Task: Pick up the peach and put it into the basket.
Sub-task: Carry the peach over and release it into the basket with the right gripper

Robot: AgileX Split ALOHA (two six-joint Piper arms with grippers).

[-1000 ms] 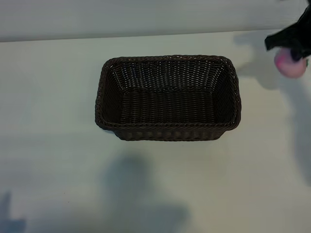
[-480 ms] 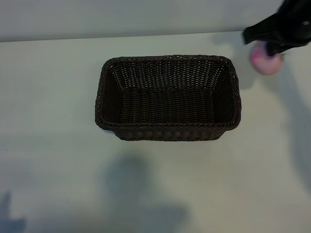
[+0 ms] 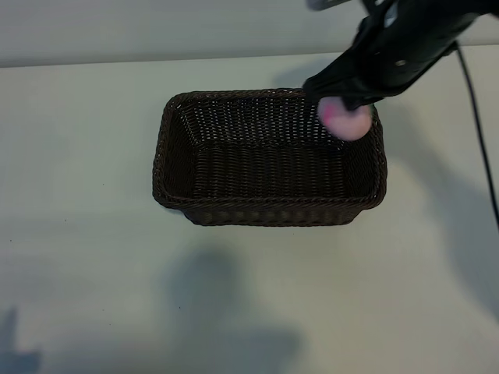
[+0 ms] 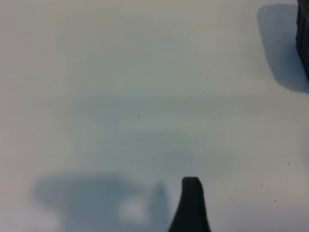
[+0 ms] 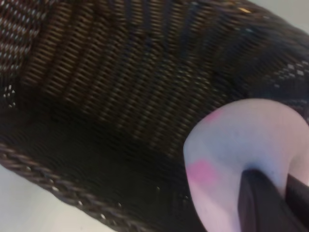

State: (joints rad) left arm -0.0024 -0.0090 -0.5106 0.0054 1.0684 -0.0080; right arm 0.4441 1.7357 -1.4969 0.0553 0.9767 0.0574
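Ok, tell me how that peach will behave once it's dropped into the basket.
The peach looks round and smooth, so it will probably roll after landing. The basket has sloping woven walls, which should likely stop it. The right gripper holds it over the far right corner, so it may settle near there.

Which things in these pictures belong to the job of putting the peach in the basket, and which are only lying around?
Belong to the job:
- peach, held above the basket's right end
- basket
- right gripper, shut on the peach

Not part of it:
- left gripper, idle over bare table
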